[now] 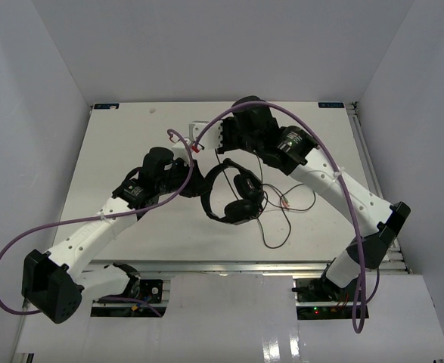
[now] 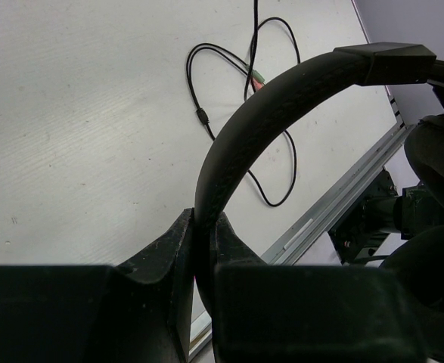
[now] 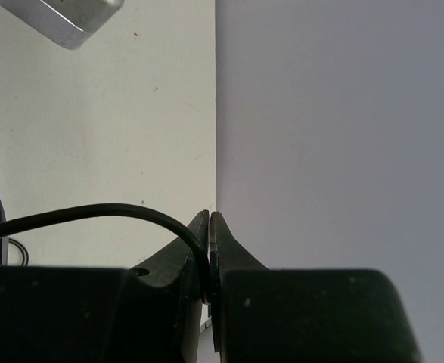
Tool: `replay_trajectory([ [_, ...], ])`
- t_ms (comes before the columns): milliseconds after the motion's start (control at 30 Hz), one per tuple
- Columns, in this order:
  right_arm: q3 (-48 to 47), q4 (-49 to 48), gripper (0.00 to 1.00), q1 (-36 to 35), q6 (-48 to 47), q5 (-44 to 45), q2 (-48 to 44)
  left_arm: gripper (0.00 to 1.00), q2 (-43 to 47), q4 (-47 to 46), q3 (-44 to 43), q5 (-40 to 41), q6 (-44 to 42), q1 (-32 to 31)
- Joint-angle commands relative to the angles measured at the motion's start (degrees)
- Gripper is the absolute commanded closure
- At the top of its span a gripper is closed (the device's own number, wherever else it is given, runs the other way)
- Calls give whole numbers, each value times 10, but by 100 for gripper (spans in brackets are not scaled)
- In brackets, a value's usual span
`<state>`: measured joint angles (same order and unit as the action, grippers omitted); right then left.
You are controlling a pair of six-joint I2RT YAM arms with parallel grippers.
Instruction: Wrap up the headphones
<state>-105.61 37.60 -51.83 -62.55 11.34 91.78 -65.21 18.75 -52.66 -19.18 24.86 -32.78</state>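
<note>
Left jaws clenched on headband (image 2: 244,136); right jaws clenched on cord (image 3: 93,213). Headphones (image 1: 233,198) over middle of bench (image 1: 116,144), between arms; slack cord looped on bench. Risks: thin cord slips from right jaws under pull; loose loops tangle or snag; cord tension twists headband in left jaws.

My left arm (image 1: 100,219) runs from its base at the near left corner diagonally up toward the middle of the worktop (image 1: 123,144). Its jaws are pressed together on the headband of the headphones (image 2: 267,113). My right arm (image 1: 343,185) bends at an elbow out by the right edge, then reaches back and left to the far side. Its jaws are pinched flat on the thin cord (image 3: 93,212).
</note>
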Motion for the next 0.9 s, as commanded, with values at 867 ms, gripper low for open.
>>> replay_trajectory([
  [867, -10, 66, 90, 114, 78, -180, -4, 100, 91, -16, -40, -13, 28, -5],
])
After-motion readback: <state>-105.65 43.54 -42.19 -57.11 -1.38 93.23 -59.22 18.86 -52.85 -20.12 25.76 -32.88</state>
